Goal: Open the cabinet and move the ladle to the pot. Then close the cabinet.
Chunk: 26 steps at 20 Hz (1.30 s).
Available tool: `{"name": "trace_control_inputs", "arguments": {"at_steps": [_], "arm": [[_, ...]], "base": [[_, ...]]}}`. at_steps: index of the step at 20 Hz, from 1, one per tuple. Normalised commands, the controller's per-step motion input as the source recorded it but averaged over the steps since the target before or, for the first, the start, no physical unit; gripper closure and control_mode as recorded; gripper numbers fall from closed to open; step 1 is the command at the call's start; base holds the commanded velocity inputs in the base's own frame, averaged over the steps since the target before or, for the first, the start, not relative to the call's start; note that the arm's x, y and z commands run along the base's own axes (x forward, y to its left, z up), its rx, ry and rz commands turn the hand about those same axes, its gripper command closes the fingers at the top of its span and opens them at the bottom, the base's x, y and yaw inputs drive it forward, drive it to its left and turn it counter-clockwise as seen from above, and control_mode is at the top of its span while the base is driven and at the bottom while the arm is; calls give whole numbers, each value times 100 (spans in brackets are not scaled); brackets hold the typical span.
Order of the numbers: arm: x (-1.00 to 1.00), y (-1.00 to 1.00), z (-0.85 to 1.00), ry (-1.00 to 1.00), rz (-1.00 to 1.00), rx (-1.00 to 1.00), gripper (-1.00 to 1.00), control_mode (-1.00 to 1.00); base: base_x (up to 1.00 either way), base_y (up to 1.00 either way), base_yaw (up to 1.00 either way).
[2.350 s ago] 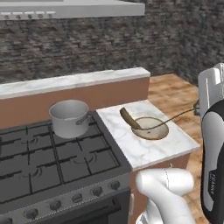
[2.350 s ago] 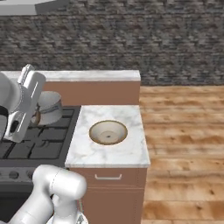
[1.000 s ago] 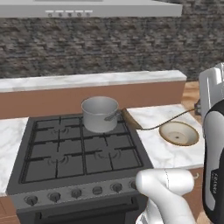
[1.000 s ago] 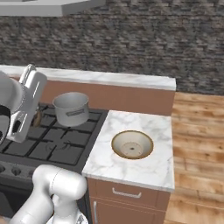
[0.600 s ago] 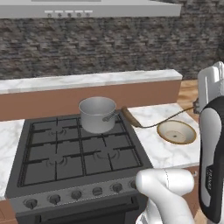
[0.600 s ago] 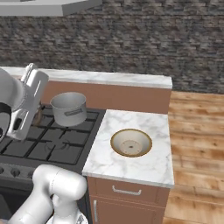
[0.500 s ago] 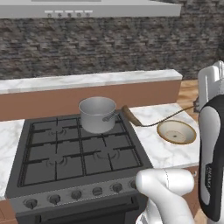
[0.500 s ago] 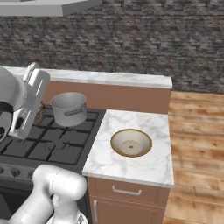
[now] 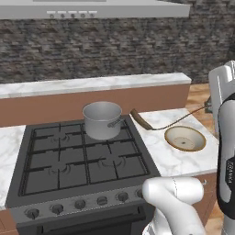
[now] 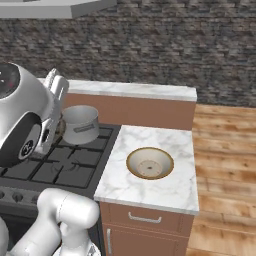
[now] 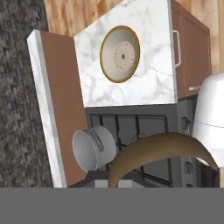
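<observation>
Steel is the landmark material: the pot (image 9: 102,120) stands upright on the rear burner of the hob (image 9: 69,165), with its short side handle facing the marble table (image 9: 170,161).

Over the last few seconds the whole scene has slid sideways in both base views. This is travel of the base, not of the objects. The pot, previously off to one side, now sits near the middle of the left base view. In the last half second the scene has held almost steady, while the end effector (image 10: 54,86) has edged closer to the pot in the right base view.

The end effector is closed, and the hand view shows a curved brown part directly at its tips, so it is judged to be clamped on the ladle (image 9: 140,120). The ladle's brown scoop hangs just beside the pot on the table side, and its thin stem runs away from the pot. A shallow beige bowl (image 9: 185,139) rests on the table, well apart from the pot.

Judgement: transport is nearly complete. Lowering the ladle into the pot, release, and cabinet closure remain.
</observation>
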Motion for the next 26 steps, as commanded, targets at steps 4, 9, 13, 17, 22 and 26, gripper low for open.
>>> {"name": "trace_control_inputs", "arguments": {"at_steps": [4, 9, 13, 17, 22, 26], "arm": [[53, 0, 0, -2, 13, 0, 100, -100], [54, 0, 0, -5, 10, -1, 100, -100], [44, 0, -7, -2, 11, 0, 100, -100], [36, 0, -16, -1, 12, 0, 100, -100], [40, 0, -24, 0, 11, 0, 100, -100], [35, 0, -9, -5, 5, -5, 100, -100]], "base": [[0, 0, 0], [0, 0, 0], [0, 0, 0], [0, 0, 0], [0, 0, 0], [0, 0, 0]]}}
